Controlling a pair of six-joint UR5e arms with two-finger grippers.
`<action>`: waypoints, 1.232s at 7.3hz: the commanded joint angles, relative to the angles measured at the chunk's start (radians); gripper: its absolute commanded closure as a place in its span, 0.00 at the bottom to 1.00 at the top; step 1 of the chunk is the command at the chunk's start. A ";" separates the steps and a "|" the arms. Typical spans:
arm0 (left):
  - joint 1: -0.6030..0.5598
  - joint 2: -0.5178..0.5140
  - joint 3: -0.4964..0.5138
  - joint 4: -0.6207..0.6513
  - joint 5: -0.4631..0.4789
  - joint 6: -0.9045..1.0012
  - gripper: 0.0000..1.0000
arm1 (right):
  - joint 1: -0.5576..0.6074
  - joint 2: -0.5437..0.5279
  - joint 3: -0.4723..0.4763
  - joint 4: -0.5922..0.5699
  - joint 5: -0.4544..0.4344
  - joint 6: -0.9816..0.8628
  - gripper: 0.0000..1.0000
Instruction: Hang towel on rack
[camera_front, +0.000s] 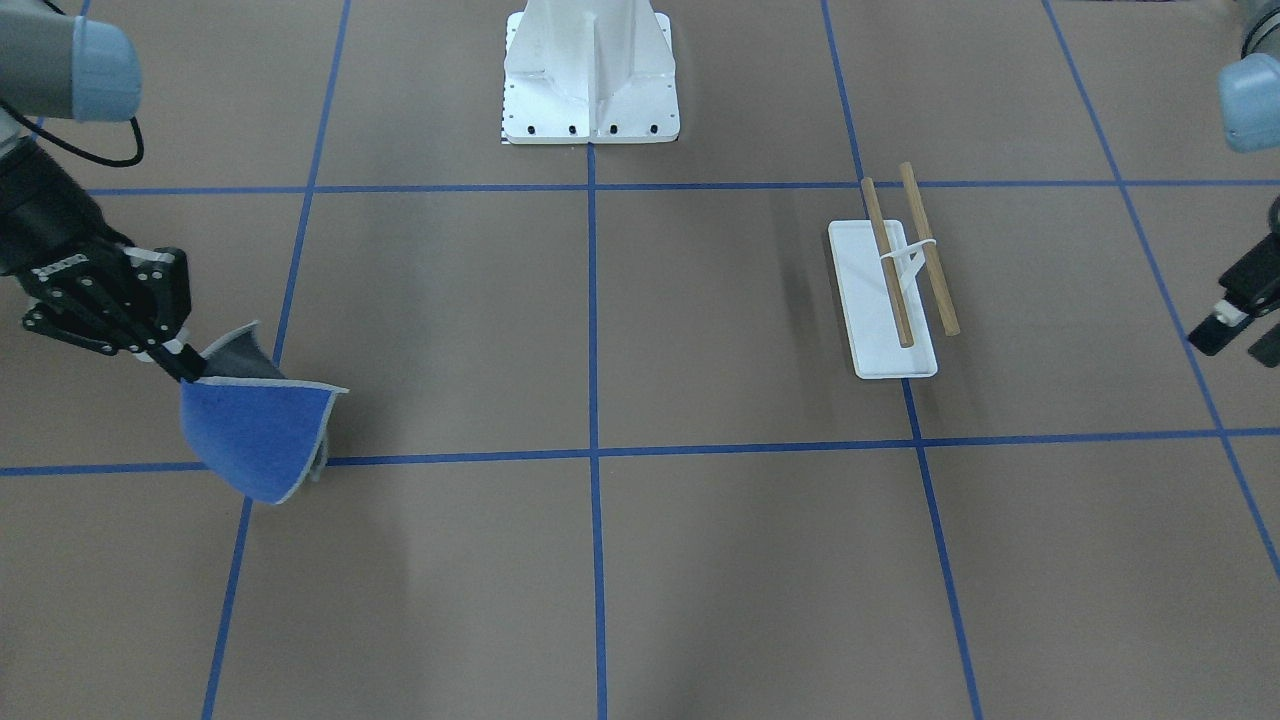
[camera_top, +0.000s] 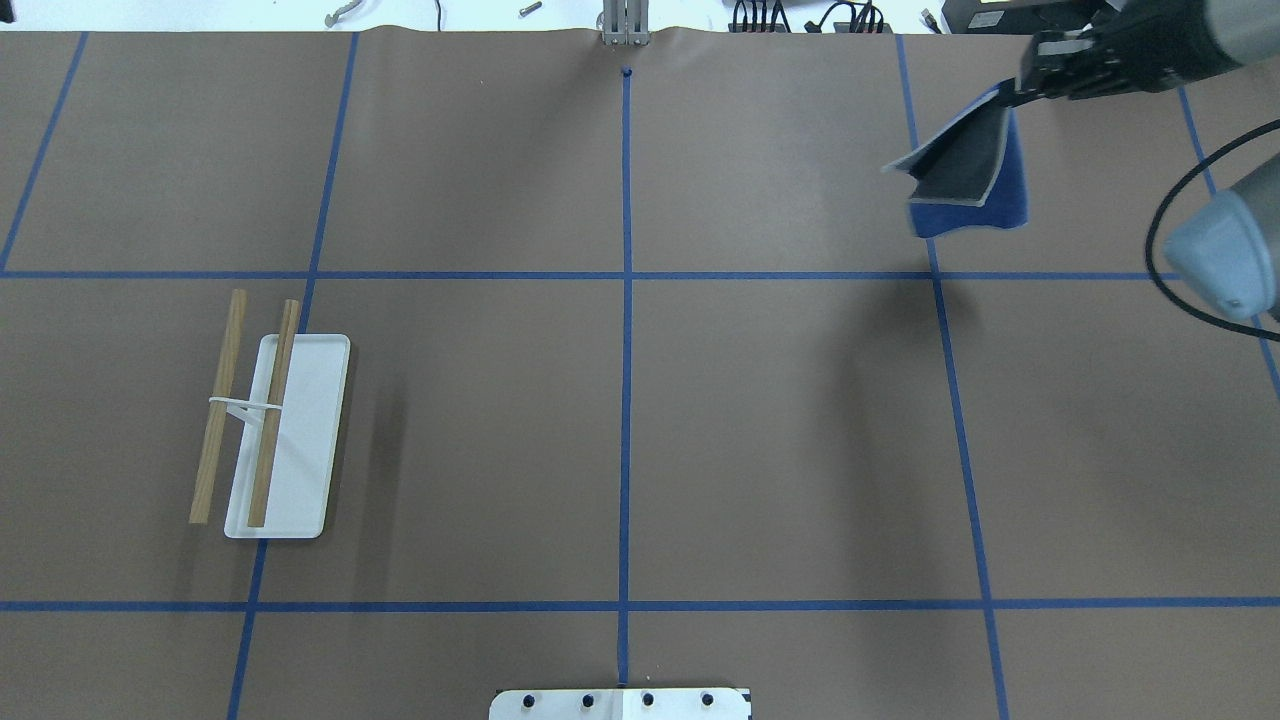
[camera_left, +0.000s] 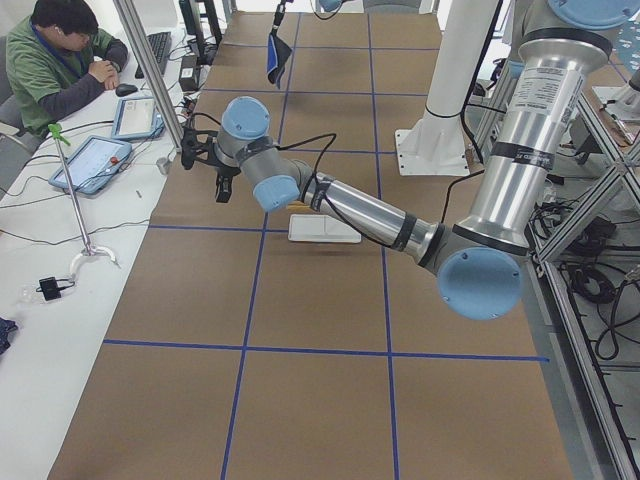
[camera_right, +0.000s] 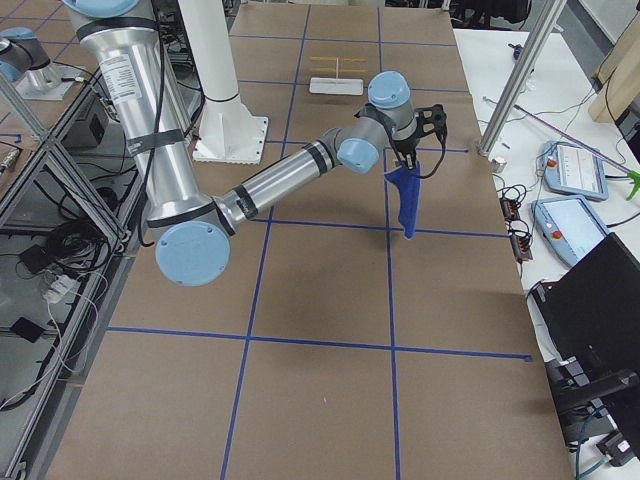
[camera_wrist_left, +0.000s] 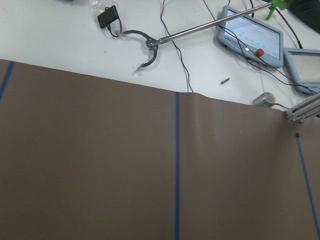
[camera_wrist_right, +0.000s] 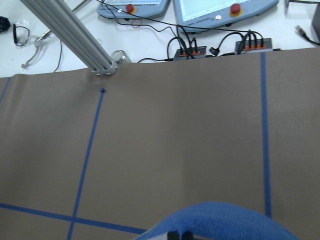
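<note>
Currently, front-facing: the right claw (camera_front: 183, 368) is pinching one corner of the towel (camera_front: 258, 440), which is hanging folded over the table (camera_front: 600, 560). The left claw (camera_front: 1240, 340) is moving with fingers spread, holding nothing. The rack (camera_front: 872, 320) is standing well apart, both dowels bare. Overhead: the towel is dangling at far right and the rack is sitting at left. Right wrist: blue cloth is filling the bottom edge. Judging progress: pick-up looks done; carrying across and draping are remaining.
</note>
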 joint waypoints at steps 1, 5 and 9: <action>0.119 -0.106 0.000 -0.026 0.007 -0.335 0.02 | -0.139 0.086 0.035 -0.009 -0.165 0.191 1.00; 0.410 -0.255 -0.003 -0.018 0.326 -0.801 0.02 | -0.334 0.200 0.032 -0.069 -0.480 0.350 1.00; 0.526 -0.313 -0.006 -0.019 0.348 -0.970 0.02 | -0.376 0.285 0.031 -0.109 -0.549 0.396 1.00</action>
